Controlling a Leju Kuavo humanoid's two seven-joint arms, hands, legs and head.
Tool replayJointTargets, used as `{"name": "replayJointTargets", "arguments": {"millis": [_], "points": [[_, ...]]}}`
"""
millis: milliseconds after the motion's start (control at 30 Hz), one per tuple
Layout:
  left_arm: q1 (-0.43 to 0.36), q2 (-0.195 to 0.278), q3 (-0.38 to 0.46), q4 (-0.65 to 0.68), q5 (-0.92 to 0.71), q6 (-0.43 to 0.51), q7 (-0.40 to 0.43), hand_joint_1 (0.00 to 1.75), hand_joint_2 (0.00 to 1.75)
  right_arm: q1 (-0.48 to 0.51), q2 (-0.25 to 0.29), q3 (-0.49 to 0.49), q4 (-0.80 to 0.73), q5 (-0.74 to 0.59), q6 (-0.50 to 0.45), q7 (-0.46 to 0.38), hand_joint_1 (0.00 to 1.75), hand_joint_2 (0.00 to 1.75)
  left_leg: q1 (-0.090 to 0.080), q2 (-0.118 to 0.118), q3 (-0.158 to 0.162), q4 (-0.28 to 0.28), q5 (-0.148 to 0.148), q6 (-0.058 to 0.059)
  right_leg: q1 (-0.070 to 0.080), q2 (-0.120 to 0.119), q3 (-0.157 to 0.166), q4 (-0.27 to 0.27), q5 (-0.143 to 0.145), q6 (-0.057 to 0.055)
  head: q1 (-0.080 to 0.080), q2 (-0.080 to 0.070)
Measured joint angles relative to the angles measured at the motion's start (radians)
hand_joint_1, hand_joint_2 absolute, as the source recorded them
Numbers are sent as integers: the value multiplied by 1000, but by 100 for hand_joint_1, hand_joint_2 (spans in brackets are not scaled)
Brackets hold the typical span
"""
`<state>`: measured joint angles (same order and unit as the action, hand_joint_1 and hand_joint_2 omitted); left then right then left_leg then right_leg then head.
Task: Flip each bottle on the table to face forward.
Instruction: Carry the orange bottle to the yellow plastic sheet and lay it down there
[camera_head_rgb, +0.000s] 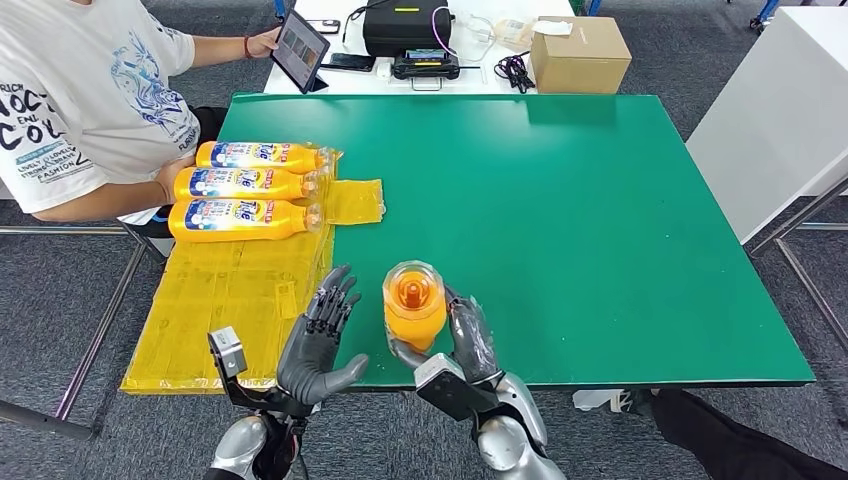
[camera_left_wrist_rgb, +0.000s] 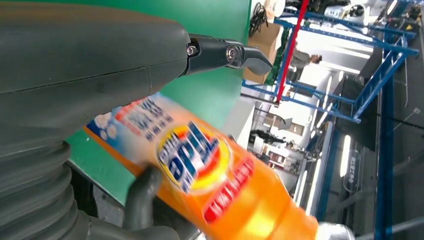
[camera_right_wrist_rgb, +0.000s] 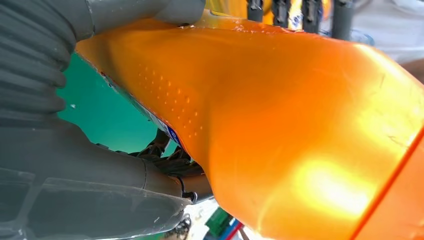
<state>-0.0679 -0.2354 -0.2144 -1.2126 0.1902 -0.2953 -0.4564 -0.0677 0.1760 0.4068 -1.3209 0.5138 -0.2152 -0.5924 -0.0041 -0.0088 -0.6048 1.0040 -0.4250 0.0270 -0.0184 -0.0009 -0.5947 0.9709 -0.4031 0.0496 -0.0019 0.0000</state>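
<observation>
My right hand (camera_head_rgb: 470, 345) grips an orange bottle (camera_head_rgb: 413, 300) near the front edge of the green table (camera_head_rgb: 560, 200), its clear cap pointing up toward the head camera. Its smooth orange side (camera_right_wrist_rgb: 280, 115) fills the right wrist view. My left hand (camera_head_rgb: 318, 340) stands open just left of the bottle, fingers spread, a small gap between them. The held bottle's blue and red label (camera_left_wrist_rgb: 200, 160) faces the left wrist camera. Three more orange bottles (camera_head_rgb: 262, 156) (camera_head_rgb: 248, 184) (camera_head_rgb: 240, 218) lie side by side on a yellow mat (camera_head_rgb: 230, 300), labels up.
A person in a white shirt (camera_head_rgb: 90, 100) sits at the table's left, one hand (camera_head_rgb: 168, 180) by the lying bottles, the other on a tablet (camera_head_rgb: 300, 50). A cardboard box (camera_head_rgb: 580, 55) and black case (camera_head_rgb: 405, 25) sit behind. A white table (camera_head_rgb: 780, 110) stands right.
</observation>
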Motion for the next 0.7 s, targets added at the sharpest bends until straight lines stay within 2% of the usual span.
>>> {"name": "replayJointTargets", "arguments": {"millis": [200,467,700], "points": [[0,0,-7,0,-9,-7,-1,0,175,-25,11,1,55,15,5,9,175,175,0,0,0,0,0,0,0,0,0,0,0,0,0,0],[-1,0,-38,-10,-179,55,-38,0,175,-70,29,10,113,18,20,32,175,175,0,0,0,0,0,0,0,0,0,0,0,0,0,0],[-4,1,-45,-13,-208,67,-42,0,175,-95,40,21,144,17,22,39,175,175,0,0,0,0,0,0,0,0,0,0,0,0,0,0]]}}
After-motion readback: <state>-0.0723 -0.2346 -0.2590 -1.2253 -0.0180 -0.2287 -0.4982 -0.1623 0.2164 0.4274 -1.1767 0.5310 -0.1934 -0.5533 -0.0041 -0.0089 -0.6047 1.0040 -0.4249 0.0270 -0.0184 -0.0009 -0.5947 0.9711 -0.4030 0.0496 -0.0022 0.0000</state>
